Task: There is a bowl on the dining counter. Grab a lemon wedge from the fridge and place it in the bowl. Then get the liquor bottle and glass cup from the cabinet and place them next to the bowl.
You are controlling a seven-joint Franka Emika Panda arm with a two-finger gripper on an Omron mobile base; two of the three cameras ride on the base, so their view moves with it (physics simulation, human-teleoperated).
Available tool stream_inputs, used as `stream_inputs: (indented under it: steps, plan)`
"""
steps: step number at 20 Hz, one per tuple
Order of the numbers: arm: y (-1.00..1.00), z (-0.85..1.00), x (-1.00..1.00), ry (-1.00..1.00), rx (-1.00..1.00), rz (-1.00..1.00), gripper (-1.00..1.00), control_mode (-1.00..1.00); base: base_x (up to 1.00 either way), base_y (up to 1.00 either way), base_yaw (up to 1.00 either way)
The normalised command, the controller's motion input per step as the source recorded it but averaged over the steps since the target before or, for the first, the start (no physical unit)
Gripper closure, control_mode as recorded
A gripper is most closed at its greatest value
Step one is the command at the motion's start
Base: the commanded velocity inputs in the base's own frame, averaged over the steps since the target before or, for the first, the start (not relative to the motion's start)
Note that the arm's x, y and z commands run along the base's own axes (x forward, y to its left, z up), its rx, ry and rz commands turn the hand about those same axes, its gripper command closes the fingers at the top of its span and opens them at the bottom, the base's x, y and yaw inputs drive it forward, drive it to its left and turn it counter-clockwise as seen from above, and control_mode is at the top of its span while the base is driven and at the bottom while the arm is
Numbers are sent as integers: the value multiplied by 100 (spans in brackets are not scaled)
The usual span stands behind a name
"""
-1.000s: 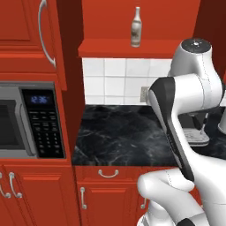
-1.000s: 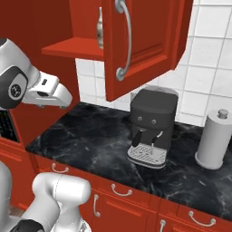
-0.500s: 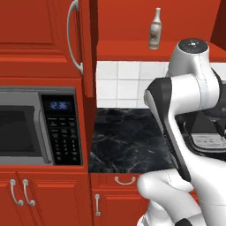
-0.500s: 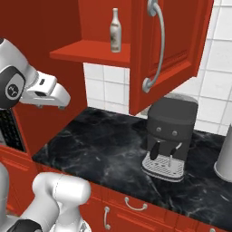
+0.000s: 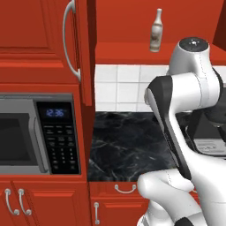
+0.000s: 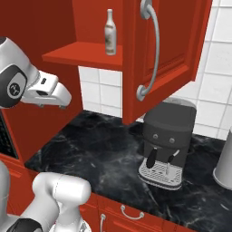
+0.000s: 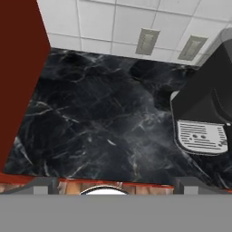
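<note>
One bottle stood on the open cabinet shelf in the left base view, microwave lower left. Right base view showed the bottle above the coffee machine, gripper over the counter. Hand view looked down on the counter, jaws wide apart, empty.

the coffee machine was largely covered by the arm in the left base view and cut off at the right edge of the hand view. the microwave was cropped by the left edge. the paper towel roll was clipped at the right edge. the liquor bottle label was too small to be read.
</note>
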Motion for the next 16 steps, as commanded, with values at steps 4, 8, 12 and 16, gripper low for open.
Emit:
stream_inputs:
  steps: [4, 8, 12, 16]
  plan:
    - [0, 11, 0, -5, 0, 0, -100, -100, 20, 0, 0]
    - [0, 66, -11, -33, 0, 0, -100, -100, 0, 0, 0]
    - [0, 78, 5, -28, 0, 0, -100, -100, 0, 0, 0]
    - [0, 82, 45, -14, 0, 0, -100, -100, 0, 0, 0]
